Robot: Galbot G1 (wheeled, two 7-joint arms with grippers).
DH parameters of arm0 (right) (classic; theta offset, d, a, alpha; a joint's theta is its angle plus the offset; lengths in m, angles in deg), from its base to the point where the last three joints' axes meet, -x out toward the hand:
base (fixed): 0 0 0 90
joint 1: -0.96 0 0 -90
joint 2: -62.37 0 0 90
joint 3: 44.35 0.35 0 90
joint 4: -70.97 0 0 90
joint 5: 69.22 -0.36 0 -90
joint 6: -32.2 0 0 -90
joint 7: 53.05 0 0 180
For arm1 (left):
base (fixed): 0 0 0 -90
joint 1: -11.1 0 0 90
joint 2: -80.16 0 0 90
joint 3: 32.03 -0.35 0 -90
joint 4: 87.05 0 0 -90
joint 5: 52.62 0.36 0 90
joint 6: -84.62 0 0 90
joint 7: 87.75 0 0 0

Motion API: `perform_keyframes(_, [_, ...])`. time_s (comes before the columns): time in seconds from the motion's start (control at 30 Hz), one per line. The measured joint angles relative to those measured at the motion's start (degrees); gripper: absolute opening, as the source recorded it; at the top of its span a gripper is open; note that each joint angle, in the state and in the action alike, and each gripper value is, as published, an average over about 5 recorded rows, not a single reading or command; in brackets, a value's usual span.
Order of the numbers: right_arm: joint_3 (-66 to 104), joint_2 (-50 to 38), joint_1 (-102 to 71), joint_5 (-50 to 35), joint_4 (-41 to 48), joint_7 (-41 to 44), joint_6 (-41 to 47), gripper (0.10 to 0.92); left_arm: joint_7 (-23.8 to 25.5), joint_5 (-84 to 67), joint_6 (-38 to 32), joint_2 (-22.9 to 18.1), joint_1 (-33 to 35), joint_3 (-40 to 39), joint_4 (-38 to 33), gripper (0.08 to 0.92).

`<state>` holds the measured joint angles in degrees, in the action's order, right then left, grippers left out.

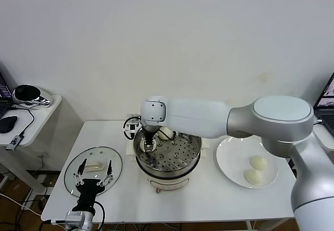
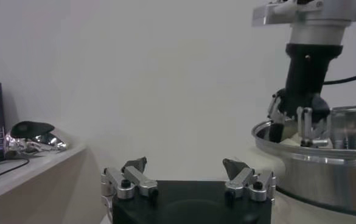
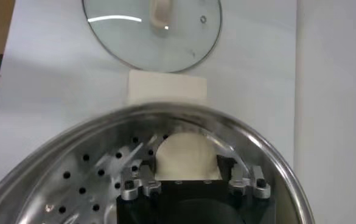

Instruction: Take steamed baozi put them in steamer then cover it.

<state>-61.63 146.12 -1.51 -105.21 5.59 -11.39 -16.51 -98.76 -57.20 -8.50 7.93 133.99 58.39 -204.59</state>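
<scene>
My right gripper (image 3: 190, 182) sits low inside the steamer (image 1: 193, 160), jaws spread, a baozi (image 3: 185, 155) between its fingers on the perforated tray; whether they touch it I cannot tell. Two baozi (image 1: 255, 169) wait on the plate (image 1: 229, 163) to my right, nearest this arm. Left gripper (image 1: 94, 174) hovers wide and empty over the cover (image 1: 73, 165) on the counter (image 1: 209, 199).

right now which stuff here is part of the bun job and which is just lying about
Part of the job:
- steamer
- baozi between the right hand's fingers in the steamer
- baozi at the steamer's far side
- two baozi on the plate
- cover

Lying about:
- silver item on the side table
- mouse
- left hand, open over the cover
</scene>
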Motion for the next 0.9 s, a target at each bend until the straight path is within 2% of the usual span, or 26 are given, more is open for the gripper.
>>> perform_keyframes(0.37, [-1.76,-10.00,9.59,2.39,-9.33,8.69,-1.66,0.823,0.07,0.15,0.04,-0.17,0.01,-0.36,0.11,0.823])
perform_keyframes(0.67, [-4.49,-26.48,15.38,7.55,-21.02,16.40,-6.08,0.823,0.25,0.60,0.14,-0.09,0.23,-0.80,0.01,0.823])
perform_keyframes(0.9, [-4.82,-40.59,15.50,15.05,-26.17,21.14,-11.55,0.823,0.41,1.45,0.17,-0.39,0.71,-1.27,0.08,0.823])
